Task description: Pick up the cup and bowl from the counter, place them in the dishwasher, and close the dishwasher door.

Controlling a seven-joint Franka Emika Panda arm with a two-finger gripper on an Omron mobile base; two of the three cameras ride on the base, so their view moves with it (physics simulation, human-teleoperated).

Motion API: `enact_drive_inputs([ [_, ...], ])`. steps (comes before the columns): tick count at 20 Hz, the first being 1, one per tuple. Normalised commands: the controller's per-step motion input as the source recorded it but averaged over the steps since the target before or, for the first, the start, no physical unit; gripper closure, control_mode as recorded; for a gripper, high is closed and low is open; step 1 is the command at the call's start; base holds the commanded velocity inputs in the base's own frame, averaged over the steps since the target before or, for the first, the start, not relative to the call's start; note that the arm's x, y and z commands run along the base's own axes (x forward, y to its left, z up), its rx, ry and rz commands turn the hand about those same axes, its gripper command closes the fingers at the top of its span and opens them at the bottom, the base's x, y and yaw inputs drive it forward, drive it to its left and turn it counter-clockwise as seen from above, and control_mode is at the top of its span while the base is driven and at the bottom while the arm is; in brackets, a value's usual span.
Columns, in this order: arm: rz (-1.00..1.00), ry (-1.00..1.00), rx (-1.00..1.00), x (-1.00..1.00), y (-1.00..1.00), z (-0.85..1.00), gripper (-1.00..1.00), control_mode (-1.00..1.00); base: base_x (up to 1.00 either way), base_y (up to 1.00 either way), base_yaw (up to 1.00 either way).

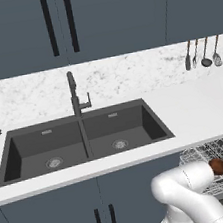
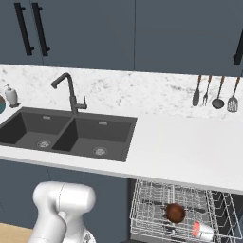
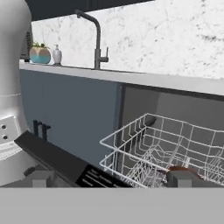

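Grey wire rack already holds the bowl and the cup, lying on its side. The pincer sits low by the dishwasher door, fingers wide and empty. Best get under the door's edge and lift evenly.

You had one dark reddish-brown bowl, one pale grey-white cup, four hanging metal utensils, one white soap bottle.
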Motion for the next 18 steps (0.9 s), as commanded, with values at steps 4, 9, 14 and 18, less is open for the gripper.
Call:
enact_drive_inputs([
  [4,0.0,-0.03,0.0,0.07,0.1,-0.55,-1.0,-1.0,0.0,0.0,0.0],
  [9,-0.04,-0.05,0.0,0.17,-0.02,-0.7,-1.0,-1.0,0.0,0.0,0.0],
  [14,-0.15,-0.11,0.09,0.16,-0.37,-0.62,-1.0,-1.0,0.0,0.0,0.0],
  [18,-0.16,-0.03,0.11,0.0,-0.44,-0.38,-1.0,-1.0,0.0,0.0,0.0],
])
